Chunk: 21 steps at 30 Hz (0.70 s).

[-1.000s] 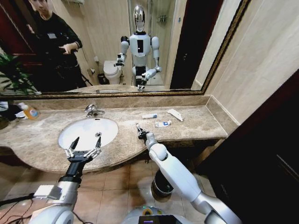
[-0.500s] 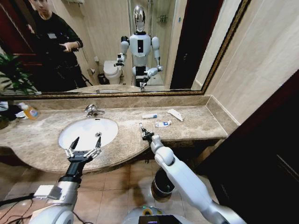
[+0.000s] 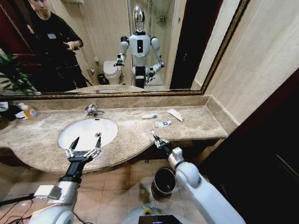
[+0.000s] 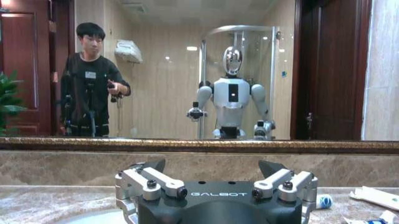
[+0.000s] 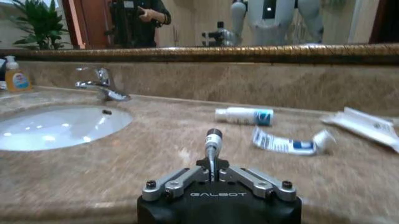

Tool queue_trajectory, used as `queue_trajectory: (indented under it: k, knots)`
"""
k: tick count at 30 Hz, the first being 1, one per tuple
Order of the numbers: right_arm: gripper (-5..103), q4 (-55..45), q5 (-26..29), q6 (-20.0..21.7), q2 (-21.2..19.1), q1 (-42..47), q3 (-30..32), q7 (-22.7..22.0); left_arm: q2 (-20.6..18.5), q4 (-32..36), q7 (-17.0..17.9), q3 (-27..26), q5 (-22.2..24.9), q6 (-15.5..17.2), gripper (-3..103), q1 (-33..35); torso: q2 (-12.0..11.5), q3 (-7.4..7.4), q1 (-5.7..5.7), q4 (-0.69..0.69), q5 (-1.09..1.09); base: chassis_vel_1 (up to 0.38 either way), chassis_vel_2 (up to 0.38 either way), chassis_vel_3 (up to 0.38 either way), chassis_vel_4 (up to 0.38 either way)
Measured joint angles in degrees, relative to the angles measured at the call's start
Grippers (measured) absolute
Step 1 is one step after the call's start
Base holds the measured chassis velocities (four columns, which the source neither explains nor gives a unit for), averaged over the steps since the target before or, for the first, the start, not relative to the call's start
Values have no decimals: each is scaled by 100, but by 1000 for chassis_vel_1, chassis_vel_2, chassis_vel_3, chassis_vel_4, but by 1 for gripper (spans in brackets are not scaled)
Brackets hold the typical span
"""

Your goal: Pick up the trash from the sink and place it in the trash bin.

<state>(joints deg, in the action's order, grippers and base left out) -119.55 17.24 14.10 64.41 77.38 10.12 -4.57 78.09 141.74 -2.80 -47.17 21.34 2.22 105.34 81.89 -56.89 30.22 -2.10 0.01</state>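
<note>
My right gripper point(image 3: 157, 139) is shut on a small white tube point(image 5: 213, 138) with a dark band and holds it upright at the counter's front edge. Below it on the floor stands the black trash bin point(image 3: 158, 185). My left gripper point(image 3: 84, 143) hovers open over the front rim of the white oval sink point(image 3: 96, 131), with nothing between its fingers point(image 4: 149, 179). More trash lies on the marble right of the basin: a white tube with a teal end point(image 3: 149, 116), a white-and-blue packet point(image 3: 163, 123) and a flat white wrapper point(image 3: 175, 115).
A chrome faucet point(image 3: 92, 110) stands behind the basin. A clear bottle of orange liquid point(image 3: 30, 112) sits at the counter's far left by a plant. The mirror runs along the back wall, and a dark panel closes off the right side.
My right gripper has drawn back and to the right with the small tube, from over the counter beside the sink to the counter's front edge above the bin. The left arm has not moved.
</note>
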Motion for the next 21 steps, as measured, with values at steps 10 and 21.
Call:
queue_trajectory:
  k: [10,21]
  knots:
    - [3,166,-468,-412,233,842,236,38,0,0,0,0,0,0,100,0,0,0,0,0,-1,0,0,0,0]
    - [3,1663,-834,-661,792,748,148,102,0,0,0,0,0,0,100,0,-1,-1,1,0,-1,0,0,0,0]
